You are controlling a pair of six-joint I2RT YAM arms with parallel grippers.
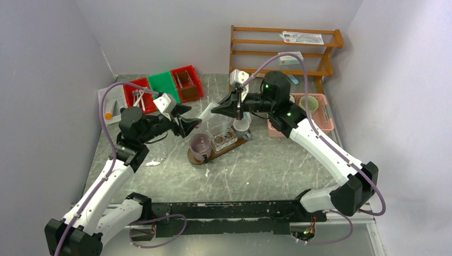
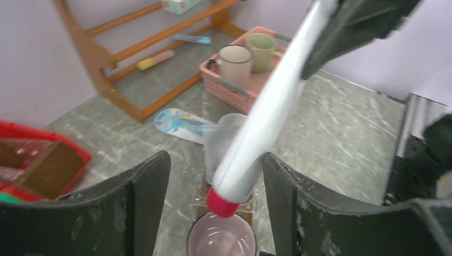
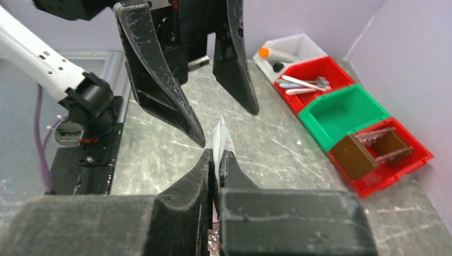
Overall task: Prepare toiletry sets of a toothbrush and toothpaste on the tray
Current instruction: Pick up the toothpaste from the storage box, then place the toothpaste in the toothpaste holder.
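Observation:
A white toothpaste tube (image 2: 269, 109) with a red cap (image 2: 223, 202) hangs slanted over a purple mug (image 2: 221, 241). My right gripper (image 3: 216, 154) is shut on its flat crimped end (image 3: 220, 137). My left gripper (image 2: 216, 160) is open, a finger on each side of the tube's cap end; the tube lies against the right finger (image 2: 290, 186). In the top view the two grippers (image 1: 191, 118) (image 1: 214, 109) meet above the dark brown tray (image 1: 230, 148), which holds the purple mug (image 1: 201, 145), a clear glass (image 1: 224, 137) and a white cup (image 1: 241, 127). No toothbrush shows in the cups.
A wooden rack (image 1: 285, 50) stands at the back right, a pink basket (image 1: 320, 125) with two mugs in front of it. Red, green and white bins (image 1: 160, 85) line the back left. A packaged toothbrush (image 2: 178, 121) lies on the table behind the tray.

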